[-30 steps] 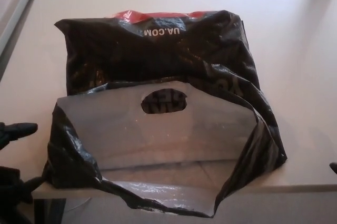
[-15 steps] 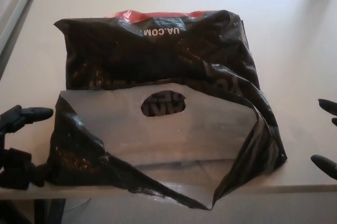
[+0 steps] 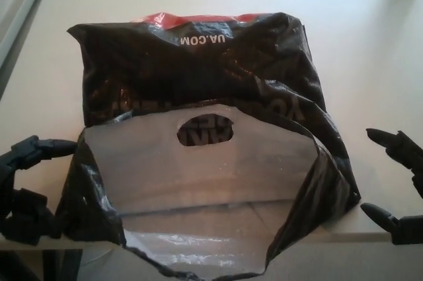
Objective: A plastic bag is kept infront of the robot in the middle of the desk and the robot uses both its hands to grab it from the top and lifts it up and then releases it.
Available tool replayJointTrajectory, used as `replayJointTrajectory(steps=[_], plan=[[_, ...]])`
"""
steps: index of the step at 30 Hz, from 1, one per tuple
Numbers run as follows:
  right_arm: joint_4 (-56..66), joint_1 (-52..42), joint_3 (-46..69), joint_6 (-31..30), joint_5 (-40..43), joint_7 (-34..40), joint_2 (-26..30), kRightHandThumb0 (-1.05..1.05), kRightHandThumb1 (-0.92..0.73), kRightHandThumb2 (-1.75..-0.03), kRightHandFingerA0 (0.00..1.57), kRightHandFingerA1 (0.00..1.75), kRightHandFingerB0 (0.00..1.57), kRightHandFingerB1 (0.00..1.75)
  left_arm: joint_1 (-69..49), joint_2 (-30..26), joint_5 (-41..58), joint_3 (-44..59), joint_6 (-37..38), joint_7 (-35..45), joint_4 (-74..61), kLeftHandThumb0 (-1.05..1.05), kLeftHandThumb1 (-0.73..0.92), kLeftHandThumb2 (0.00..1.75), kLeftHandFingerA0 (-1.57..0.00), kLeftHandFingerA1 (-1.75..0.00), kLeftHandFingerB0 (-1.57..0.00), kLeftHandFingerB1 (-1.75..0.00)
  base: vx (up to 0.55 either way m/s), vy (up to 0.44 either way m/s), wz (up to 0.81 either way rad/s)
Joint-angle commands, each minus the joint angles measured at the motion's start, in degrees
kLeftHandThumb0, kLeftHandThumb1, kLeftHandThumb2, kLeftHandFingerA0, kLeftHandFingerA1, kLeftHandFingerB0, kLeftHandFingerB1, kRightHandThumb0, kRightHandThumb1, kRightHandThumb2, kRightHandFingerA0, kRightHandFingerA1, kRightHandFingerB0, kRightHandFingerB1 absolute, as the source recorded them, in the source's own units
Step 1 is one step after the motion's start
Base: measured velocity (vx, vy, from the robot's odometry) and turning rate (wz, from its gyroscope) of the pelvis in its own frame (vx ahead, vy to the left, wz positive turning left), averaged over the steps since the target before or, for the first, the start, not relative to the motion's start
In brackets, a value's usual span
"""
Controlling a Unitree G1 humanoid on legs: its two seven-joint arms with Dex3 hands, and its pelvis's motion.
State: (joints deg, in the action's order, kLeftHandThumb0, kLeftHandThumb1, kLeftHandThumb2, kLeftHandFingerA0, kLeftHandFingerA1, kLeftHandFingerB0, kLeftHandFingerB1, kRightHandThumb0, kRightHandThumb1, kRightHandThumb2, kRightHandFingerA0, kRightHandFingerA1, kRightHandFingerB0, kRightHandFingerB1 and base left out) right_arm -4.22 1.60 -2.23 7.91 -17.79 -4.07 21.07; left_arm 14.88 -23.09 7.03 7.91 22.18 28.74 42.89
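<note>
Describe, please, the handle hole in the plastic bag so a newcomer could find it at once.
On the beige desk lies a black plastic bag, its mouth open toward the near edge. The handle hole is an oval cut-out at the top of the upright grey inner panel, the only opening showing black through the grey.

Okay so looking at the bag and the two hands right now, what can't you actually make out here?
Head view only:
- Plastic bag: contents hidden by its own black film; the print is partly folded away.
- Bag's near lip: overhangs the desk edge and is cut off by the bottom edge.
- Left hand: cut off by the left edge.
- Right hand: palm cut off by the right edge.
</note>
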Motion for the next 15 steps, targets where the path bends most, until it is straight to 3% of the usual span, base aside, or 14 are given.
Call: replayJointTrajectory(steps=[1,8,9,10,11,14,15], plan=[[-0.2,0.9,-1.3,-2.0,-1.5,-0.7,0.2,-0.39,-0.37,-0.98,0.02,0.49,0.0,0.48,-1.0,-1.4,-0.4,-0.5,-2.2,1.7,-0.3,-0.35,0.08,0.76,-0.18,-0.67,-0.28,-0.69,0.0,0.0,0.0],[-1.1,0.4,-2.4,-0.2,-1.7,-0.3,0.6,-0.39,-0.36,-0.98,0.03,0.49,0.0,0.48,-1.7,-1.9,-1.8,-1.5,-0.8,1.1,-0.5,-0.36,0.08,0.76,-0.17,-0.66,-0.26,-0.69,0.0,0.0,0.0],[-1.1,0.4,-2.1,-0.5,-0.9,-1.0,0.7,-0.74,-0.67,-0.61,0.18,0.39,0.09,0.26,-1.9,-2.2,-2.2,-1.8,-0.8,1.0,-0.8,-0.36,0.09,0.77,-0.17,-0.66,-0.26,-0.69,0.0,0.0,0.0],[-1.3,0.0,-1.8,-0.3,0.1,-1.4,0.5,-0.73,-0.64,-0.6,0.17,0.39,0.09,0.25,-2.1,-2.6,-2.2,-1.9,-1.5,1.3,-1.1,-0.36,0.07,0.76,-0.18,-0.67,-0.28,-0.7,0.0,0.0,0.0],[-2.1,-0.4,-1.2,0.0,1.2,-1.7,0.5,-0.78,-0.64,-0.6,0.18,0.38,0.11,0.24,-2.4,-3.3,-1.9,-2.1,-2.6,2.3,-1.6,-0.76,0.32,0.63,-0.23,-0.91,-0.22,-0.78,0.0,0.0,0.0],[-3.1,0.1,-0.7,-0.4,1.5,-2.4,1.0,-0.75,-0.65,-0.6,0.17,0.38,0.09,0.24,-3.0,-4.2,-2.1,-2.6,-2.9,2.9,-2.4,-0.76,0.33,0.64,-0.24,-0.92,-0.23,-0.78,0.0,0.0,0.0],[-3.2,0.4,-0.5,-0.6,1.6,-3.1,1.6,-0.8,-0.55,-0.87,0.1,0.45,0.05,0.33,-3.3,-4.9,-3.2,-3.2,-2.5,2.4,-2.5,-0.77,0.33,0.64,-0.24,-0.93,-0.23,-0.79,0.0,0.0,0.0]])
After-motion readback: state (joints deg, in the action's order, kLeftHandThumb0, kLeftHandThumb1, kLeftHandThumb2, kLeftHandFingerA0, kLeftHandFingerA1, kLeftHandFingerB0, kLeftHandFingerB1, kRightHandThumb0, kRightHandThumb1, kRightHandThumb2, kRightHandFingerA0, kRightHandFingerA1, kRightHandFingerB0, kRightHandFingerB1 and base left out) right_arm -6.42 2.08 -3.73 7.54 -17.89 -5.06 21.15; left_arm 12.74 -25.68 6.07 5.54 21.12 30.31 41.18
